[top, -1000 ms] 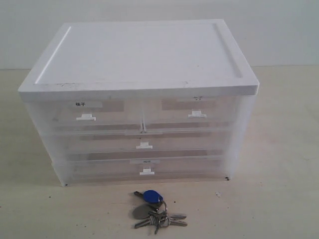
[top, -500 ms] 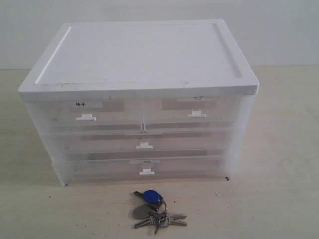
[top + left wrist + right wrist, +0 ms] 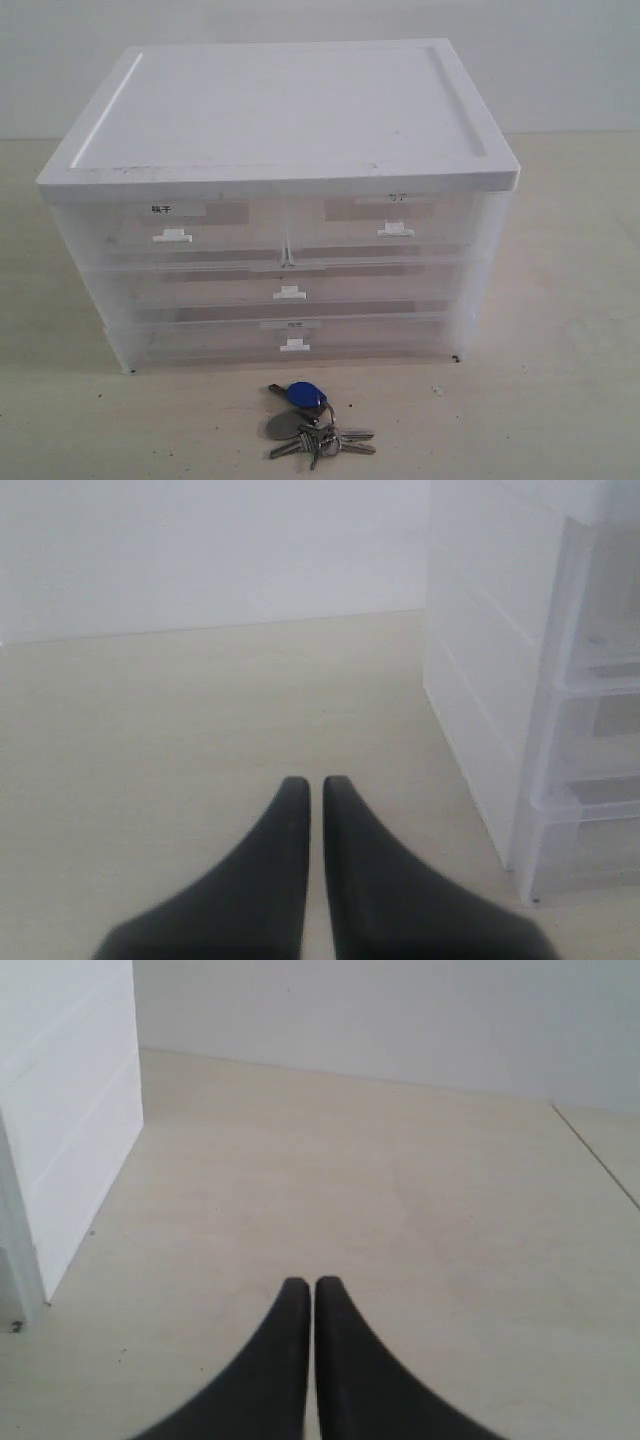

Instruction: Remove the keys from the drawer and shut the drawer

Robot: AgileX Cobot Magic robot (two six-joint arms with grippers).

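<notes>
The keys (image 3: 312, 420), silver on a ring with a blue oval fob, lie on the table in front of the drawer unit in the exterior view. The drawer (image 3: 288, 292), the middle full-width one with a white tab handle and no label, sits pushed in flush. Neither arm appears in the exterior view. My left gripper (image 3: 316, 782) is shut on nothing above bare table, with the drawer unit (image 3: 520, 690) to one side. My right gripper (image 3: 312, 1283) is shut and empty too, beside the unit's other side wall (image 3: 70, 1130).
The white-topped translucent drawer unit (image 3: 280, 110) stands mid-table. It has two half-width labelled drawers on top (image 3: 172, 236) (image 3: 396, 230) and a labelled wide drawer at the bottom (image 3: 294, 345). A table seam (image 3: 595, 1155) runs along the right wrist view's far side.
</notes>
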